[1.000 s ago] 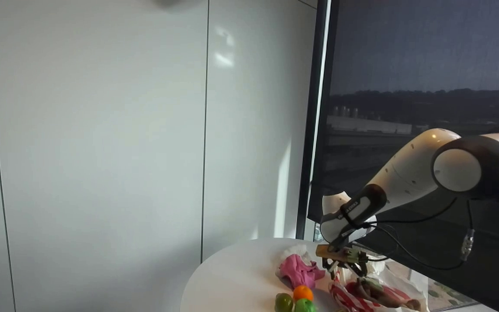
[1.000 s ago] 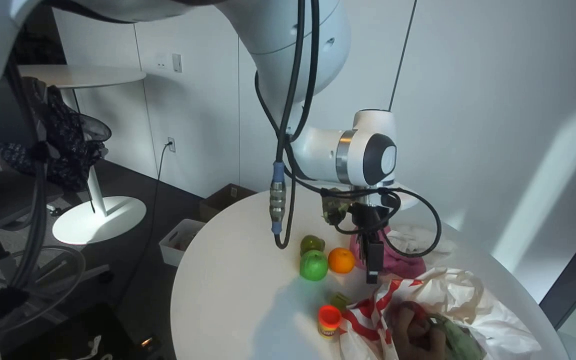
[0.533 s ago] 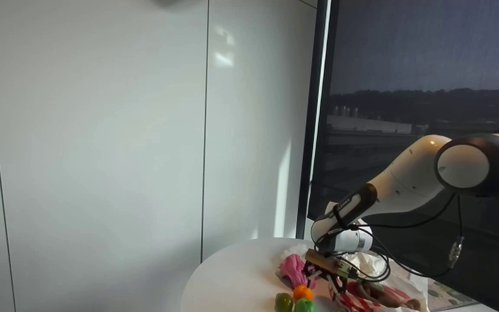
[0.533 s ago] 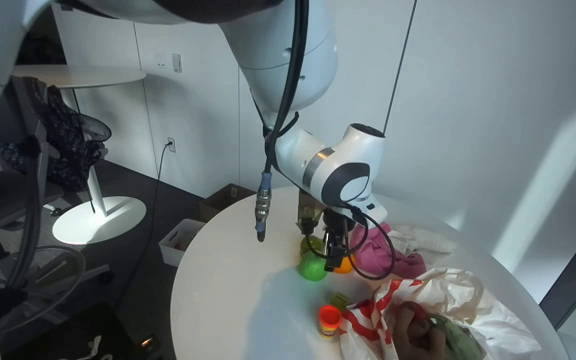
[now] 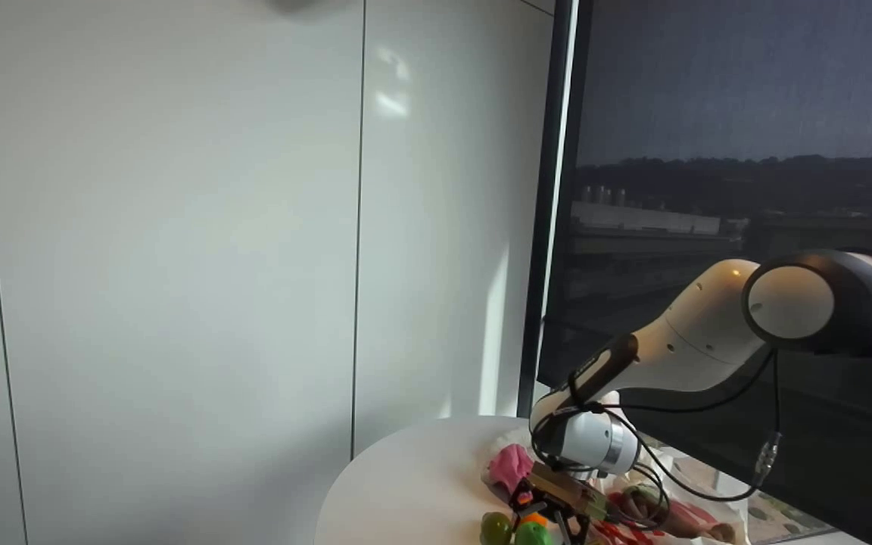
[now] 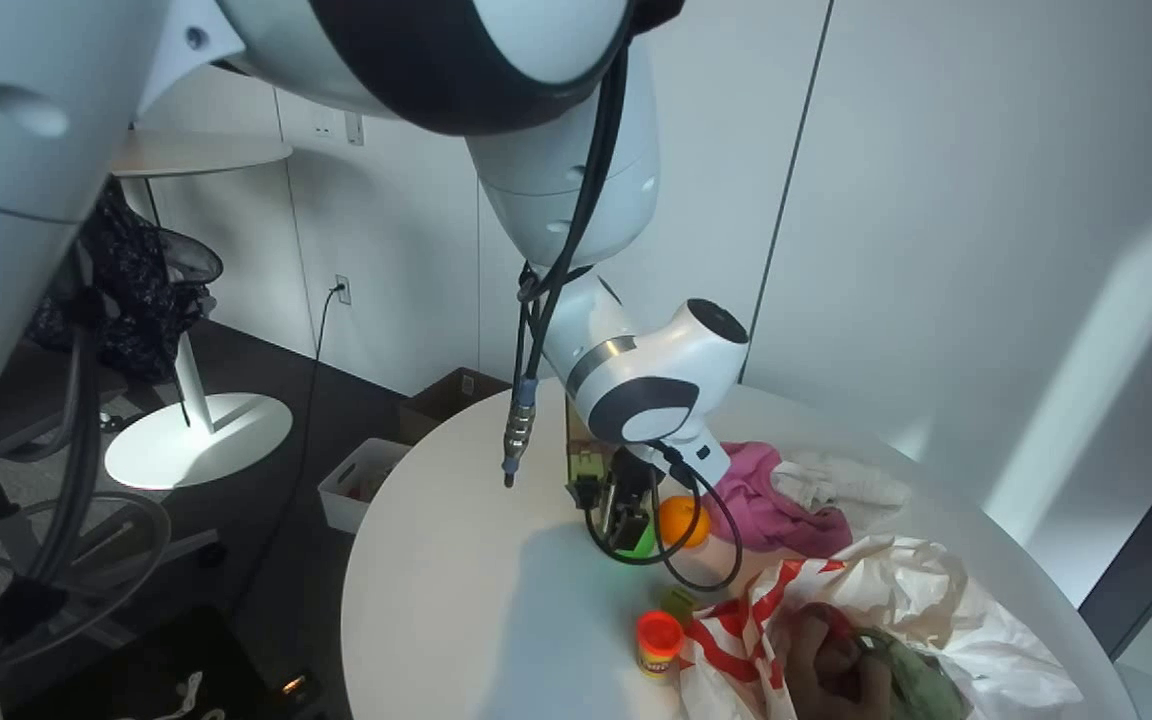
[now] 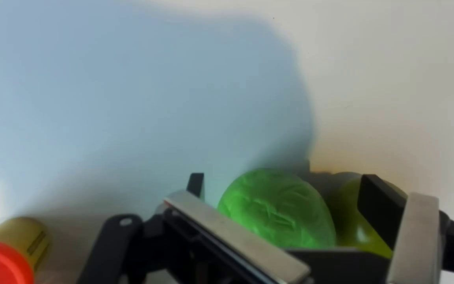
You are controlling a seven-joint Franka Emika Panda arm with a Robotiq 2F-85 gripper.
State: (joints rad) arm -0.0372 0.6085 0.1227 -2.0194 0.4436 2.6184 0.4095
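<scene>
In the wrist view the black two-fingered gripper (image 7: 282, 187) stands with its jaws spread wide, a fingertip to either side of a bright green, crease-skinned ball (image 7: 278, 215); whether either one touches it cannot be told. The ball lies on a round white table (image 6: 446, 590), just beside a smooth olive-green round fruit (image 5: 495, 527), which the gripper partly covers in the wrist view. A round orange fruit (image 6: 676, 518) sits close to both, with a rumpled pink cloth (image 6: 766, 505) near it. Farther from the ball, a yellow tub with a red lid (image 6: 658, 640) stands beside a crumpled white bag with red stripes (image 6: 906, 580).
</scene>
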